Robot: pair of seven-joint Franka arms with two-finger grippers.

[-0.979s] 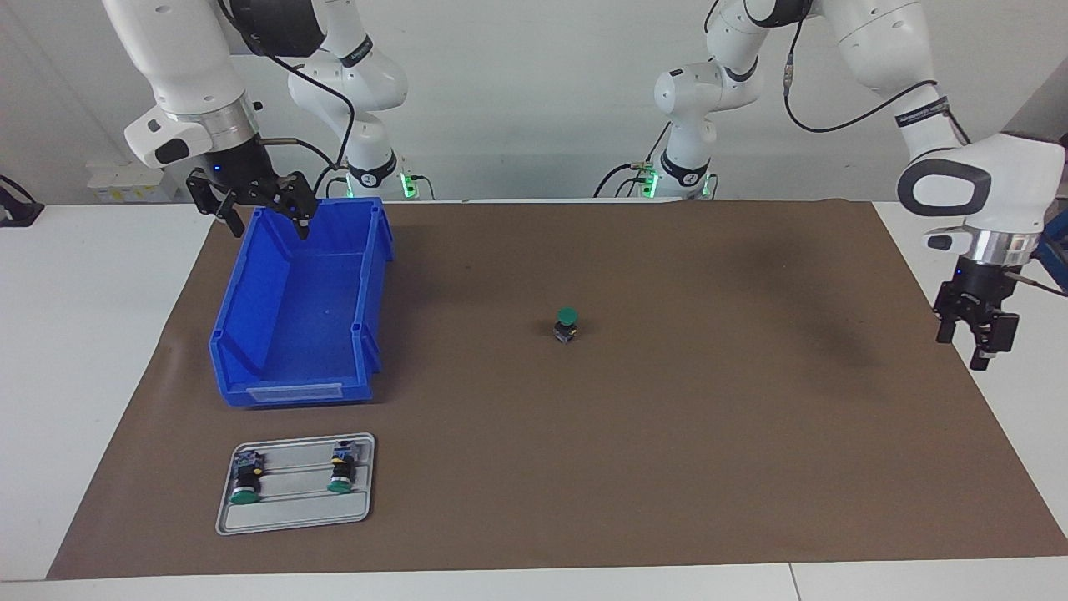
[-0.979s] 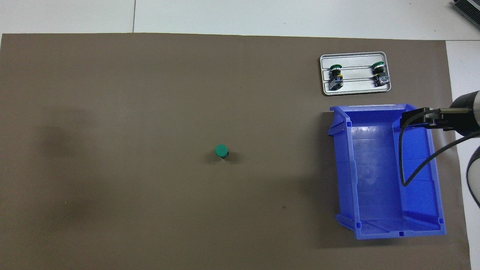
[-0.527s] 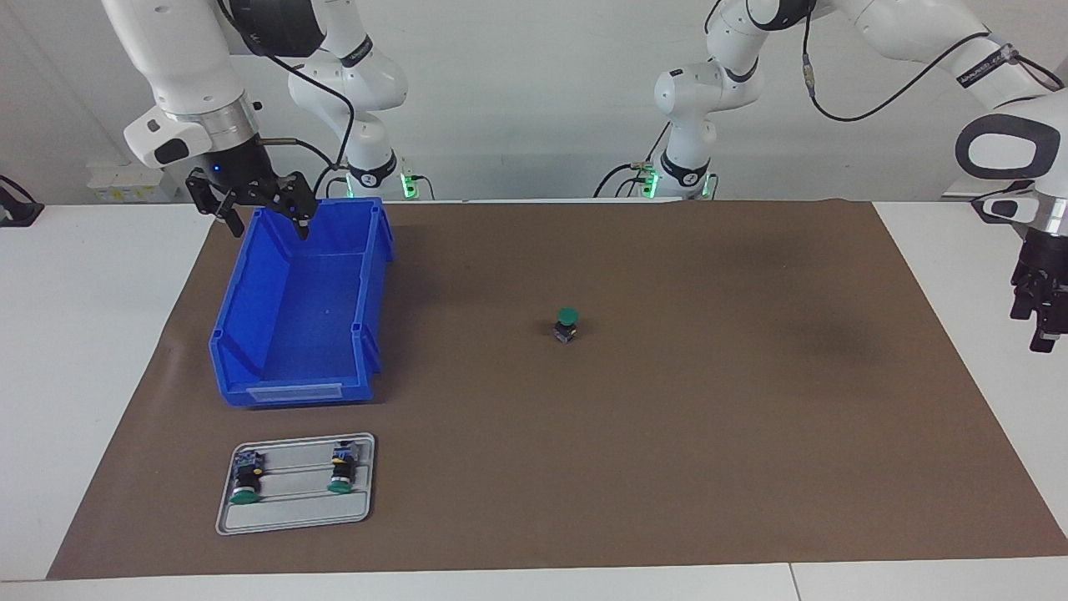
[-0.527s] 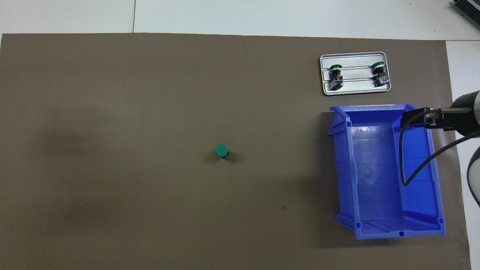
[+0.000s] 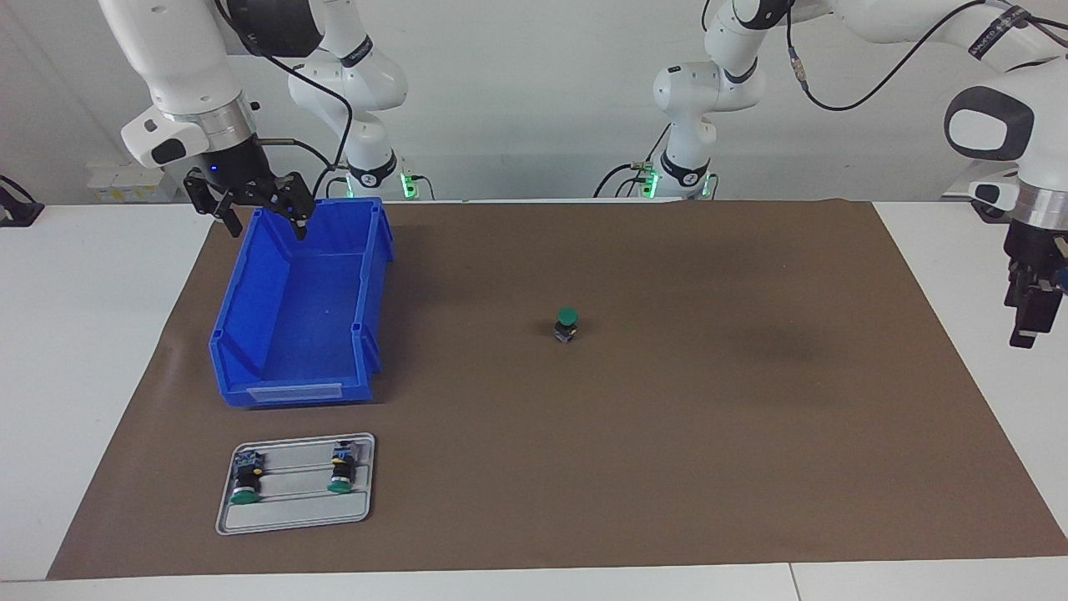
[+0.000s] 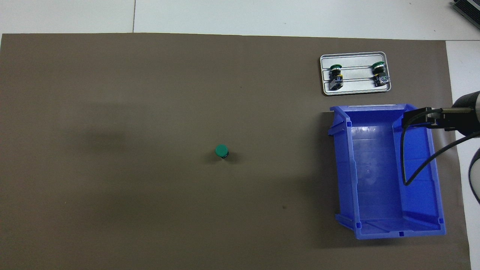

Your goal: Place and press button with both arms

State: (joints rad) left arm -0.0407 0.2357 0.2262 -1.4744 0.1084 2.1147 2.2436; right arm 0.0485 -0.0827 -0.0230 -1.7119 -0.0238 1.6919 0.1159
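One button [image 5: 566, 324] stands upright on its block in the middle of the brown mat, green cap up; it also shows in the overhead view [image 6: 221, 151]. Nothing touches it. Two more buttons [image 5: 244, 482] [image 5: 340, 472] lie on a grey tray [image 5: 292, 516]. My right gripper [image 5: 260, 213] is open and empty, over the blue bin [image 5: 292, 392]. My left gripper [image 5: 1025, 327] hangs over the white table beside the mat at the left arm's end, well away from the button. It is out of the overhead view.
The blue bin [image 6: 347, 168] is empty and stands toward the right arm's end of the table. The grey tray [image 6: 356, 89] lies just farther from the robots than the bin. The brown mat [image 5: 667, 467] covers most of the table.
My left gripper has swung outward from over the mat's edge to over the white table and risen. The right gripper and the button have hardly moved.
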